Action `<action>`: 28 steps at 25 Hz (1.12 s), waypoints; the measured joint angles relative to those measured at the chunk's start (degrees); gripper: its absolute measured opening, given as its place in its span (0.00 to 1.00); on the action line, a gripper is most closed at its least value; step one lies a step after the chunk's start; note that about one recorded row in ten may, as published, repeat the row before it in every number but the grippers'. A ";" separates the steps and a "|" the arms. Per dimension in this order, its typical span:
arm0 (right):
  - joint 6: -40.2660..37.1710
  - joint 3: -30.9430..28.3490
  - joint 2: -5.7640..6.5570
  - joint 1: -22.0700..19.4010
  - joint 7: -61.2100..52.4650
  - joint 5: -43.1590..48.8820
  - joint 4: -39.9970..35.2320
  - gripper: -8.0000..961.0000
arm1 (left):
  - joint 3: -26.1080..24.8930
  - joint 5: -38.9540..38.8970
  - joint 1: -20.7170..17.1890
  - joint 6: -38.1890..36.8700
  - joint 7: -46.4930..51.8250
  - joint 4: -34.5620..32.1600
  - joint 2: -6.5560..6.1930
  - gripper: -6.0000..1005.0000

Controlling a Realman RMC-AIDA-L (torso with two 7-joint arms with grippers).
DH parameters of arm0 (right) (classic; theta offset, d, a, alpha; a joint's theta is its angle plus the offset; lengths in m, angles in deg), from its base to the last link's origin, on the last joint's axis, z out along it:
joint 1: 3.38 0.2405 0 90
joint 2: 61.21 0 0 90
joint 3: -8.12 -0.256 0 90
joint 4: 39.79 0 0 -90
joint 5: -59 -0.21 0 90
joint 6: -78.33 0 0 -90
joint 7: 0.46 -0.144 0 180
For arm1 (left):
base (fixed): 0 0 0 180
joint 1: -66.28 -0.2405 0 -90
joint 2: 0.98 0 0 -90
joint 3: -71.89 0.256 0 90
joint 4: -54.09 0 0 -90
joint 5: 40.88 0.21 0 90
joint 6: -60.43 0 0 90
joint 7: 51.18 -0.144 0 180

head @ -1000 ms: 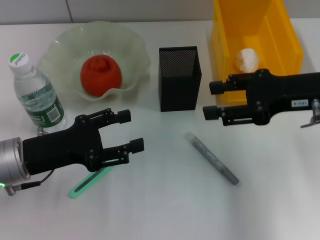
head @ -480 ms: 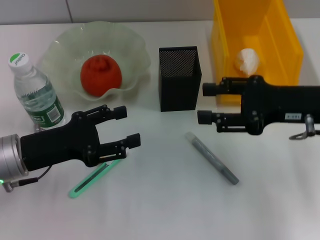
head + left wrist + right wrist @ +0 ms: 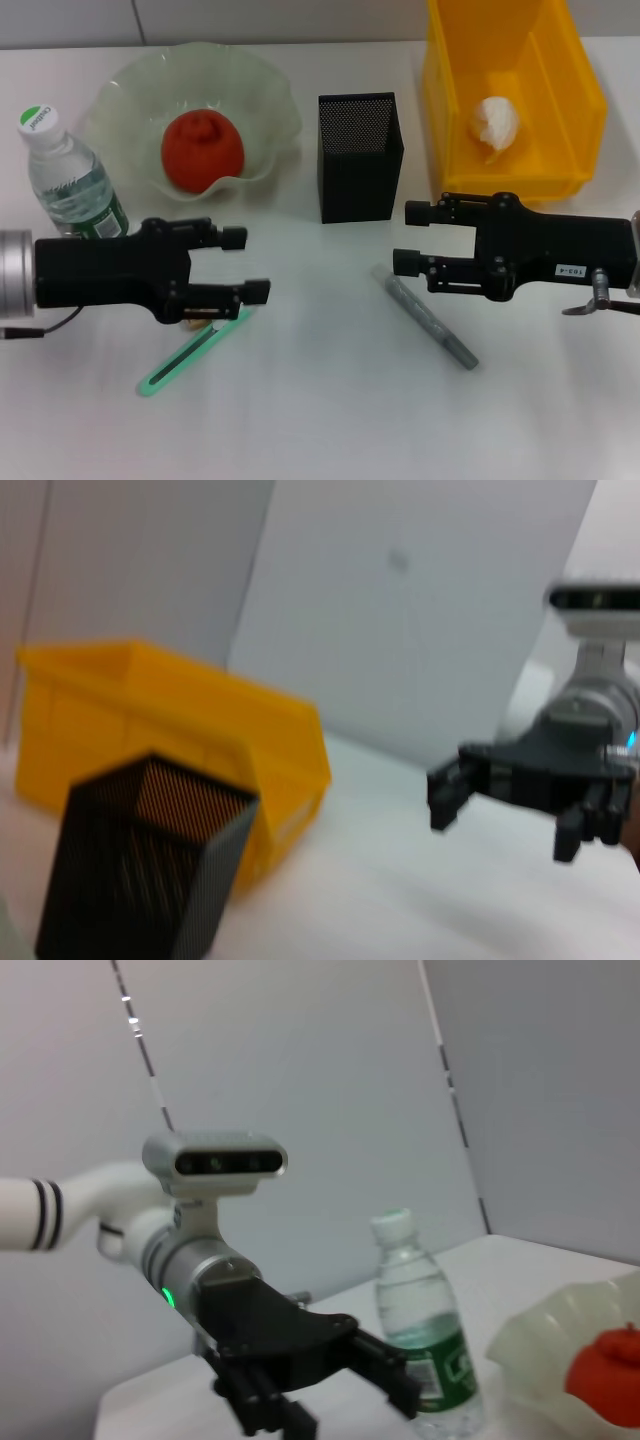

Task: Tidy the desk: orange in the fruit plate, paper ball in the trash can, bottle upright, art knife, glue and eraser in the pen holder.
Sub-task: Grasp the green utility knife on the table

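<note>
— Looking down from the head view, where do we stand?
— Our left gripper (image 3: 250, 265) sits at lower left of the frame, jaws spread wide and holding nothing, just above the upper end of the green art knife (image 3: 190, 352), which lies slanted on the white desk (image 3: 320, 420). Our right gripper (image 3: 408, 239) is at centre right, also wide and empty, its lower fingertip close over the top end of the grey glue stick (image 3: 430, 318) lying diagonally.
— And the other items?
— The orange (image 3: 202, 150) rests in the pale green fruit plate (image 3: 270, 110) at upper left. The water bottle (image 3: 70, 185) stands upright at the left edge, cap on. The black mesh pen holder (image 3: 359, 155) is at upper centre, and the paper ball (image 3: 496, 124) lies inside the yellow trash bin (image 3: 580, 90) at upper right. We can just spot the eraser below our left gripper's lower finger.
— What does the left wrist view give us?
— The pen holder (image 3: 150, 865) at lower left, the yellow bin (image 3: 180, 730) behind it, and our right gripper (image 3: 510, 815) at right with fingers apart.
— And the right wrist view?
— Our left gripper (image 3: 330, 1395) at bottom centre, fingers parted, the bottle (image 3: 425, 1330) just behind it, and the fruit plate (image 3: 540, 1345) with the orange (image 3: 605, 1370) at lower right.
</note>
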 joint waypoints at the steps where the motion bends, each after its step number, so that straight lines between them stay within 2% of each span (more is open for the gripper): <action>1: 0.40 -0.05 0.00 -0.04 0.14 0.00 0.42 0.72 | 2.08 3.51 1.00 0.14 7.00 -4.27 -0.07 0.77; 5: 1.34 -0.15 0.02 -0.23 0.53 0.00 1.77 0.72 | 5.45 11.48 3.95 0.33 19.20 -11.18 0.02 0.77; 9: 1.60 -0.33 0.03 -0.37 1.60 0.00 3.03 0.72 | 11.26 21.13 8.43 0.42 32.00 -15.94 0.13 0.77; 12: 2.67 -0.41 0.03 0.06 2.41 0.00 4.99 0.72 | 17.62 26.48 11.20 0.57 38.62 -18.58 0.36 0.76; 16: 2.93 -0.43 0.00 0.15 3.27 0.00 6.16 0.72 | 24.99 30.06 12.40 1.79 44.48 -21.94 0.45 0.76; 20: 2.94 -0.43 -0.05 0.17 3.53 0.00 6.79 0.72 | 30.12 32.84 13.19 3.57 48.46 -23.76 0.60 0.76; 28: 3.66 -0.43 -0.07 0.20 3.55 -0.05 7.19 0.72 | 35.32 34.68 14.31 6.28 50.70 -23.28 0.76 0.76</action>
